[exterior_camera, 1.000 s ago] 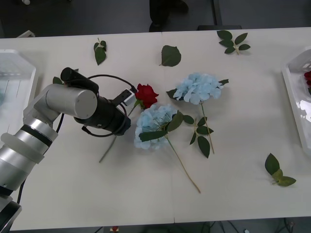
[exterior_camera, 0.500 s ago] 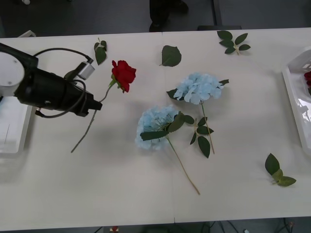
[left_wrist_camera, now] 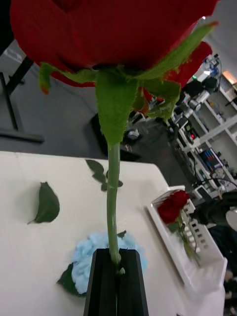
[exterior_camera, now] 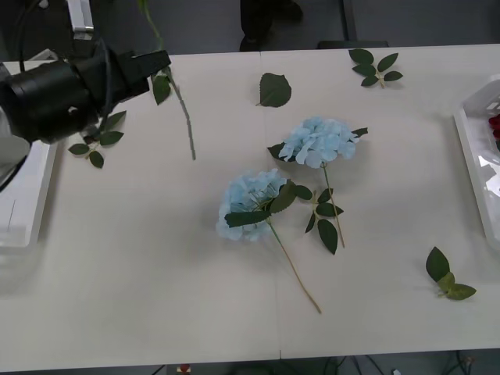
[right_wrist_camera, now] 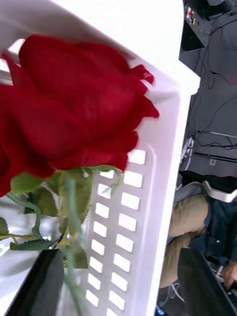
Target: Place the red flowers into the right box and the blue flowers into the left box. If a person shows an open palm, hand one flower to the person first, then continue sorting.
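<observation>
Red rose [left_wrist_camera: 113, 34], light, stiff-stemmed: pinched mid-stem in closed left claw [left_wrist_camera: 117, 269]; right claw [right_wrist_camera: 118, 281] spread, empty.

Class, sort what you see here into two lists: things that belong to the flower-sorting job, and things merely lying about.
Belongs to the job:
- red rose on a thin green stem, clamped in the left gripper
- second red rose at the right gripper
- two pale-blue hydrangeas
- shallow white plastic right box
- white left box

Lying about:
- loose green leaves on the white table
</observation>
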You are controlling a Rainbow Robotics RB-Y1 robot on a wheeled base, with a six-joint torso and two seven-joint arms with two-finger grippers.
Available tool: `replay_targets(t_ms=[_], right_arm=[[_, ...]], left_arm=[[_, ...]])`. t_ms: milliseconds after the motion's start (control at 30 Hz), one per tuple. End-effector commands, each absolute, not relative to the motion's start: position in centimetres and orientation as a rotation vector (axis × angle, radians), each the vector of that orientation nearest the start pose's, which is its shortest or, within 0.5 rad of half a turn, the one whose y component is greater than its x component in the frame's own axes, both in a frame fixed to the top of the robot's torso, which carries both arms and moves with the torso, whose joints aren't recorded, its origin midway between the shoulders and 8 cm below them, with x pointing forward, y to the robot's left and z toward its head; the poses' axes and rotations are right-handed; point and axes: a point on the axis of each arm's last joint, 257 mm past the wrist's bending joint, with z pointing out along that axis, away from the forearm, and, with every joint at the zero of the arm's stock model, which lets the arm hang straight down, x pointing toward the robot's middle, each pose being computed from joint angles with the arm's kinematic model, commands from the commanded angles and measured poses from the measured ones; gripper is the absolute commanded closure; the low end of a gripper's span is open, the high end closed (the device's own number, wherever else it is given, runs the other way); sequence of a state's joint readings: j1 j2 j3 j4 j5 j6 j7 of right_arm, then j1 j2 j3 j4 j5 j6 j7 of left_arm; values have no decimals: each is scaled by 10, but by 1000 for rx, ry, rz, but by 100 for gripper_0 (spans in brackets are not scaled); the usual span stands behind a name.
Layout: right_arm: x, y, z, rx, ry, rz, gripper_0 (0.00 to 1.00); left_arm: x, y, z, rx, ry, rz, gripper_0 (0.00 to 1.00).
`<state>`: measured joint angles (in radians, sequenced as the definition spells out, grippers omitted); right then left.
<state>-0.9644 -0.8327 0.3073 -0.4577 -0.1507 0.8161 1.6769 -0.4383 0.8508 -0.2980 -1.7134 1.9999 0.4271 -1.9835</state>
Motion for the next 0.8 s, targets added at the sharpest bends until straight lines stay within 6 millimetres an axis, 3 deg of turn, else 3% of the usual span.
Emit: replay_targets(t_ms=[33,200,367,467,533,767,800], right_arm=[[586,-643,-157,-86,2398,-985,27],[587,-632,-163,-60,2431,-820,21],[583,-598,-147,-178,2515,-572,17],[572,-561,-138,-250,2573,-334,14],[563,-525,-135,-330,2597,-143,12],[541,-407,-126,-604,2503,431,8],[539,-398,-125,-623,2494,469,8]], left_arm=[[527,63,-28,258,1565,-1104,100],[523,31,-8,276,1499,-1145,100],[518,-5,12,274,1438,-1218,100],[512,-31,24,282,1408,-1268,100],[506,-55,33,272,1377,-1311,100],[501,-112,44,200,1309,-1352,100],[501,-115,44,199,1304,-1343,100]])
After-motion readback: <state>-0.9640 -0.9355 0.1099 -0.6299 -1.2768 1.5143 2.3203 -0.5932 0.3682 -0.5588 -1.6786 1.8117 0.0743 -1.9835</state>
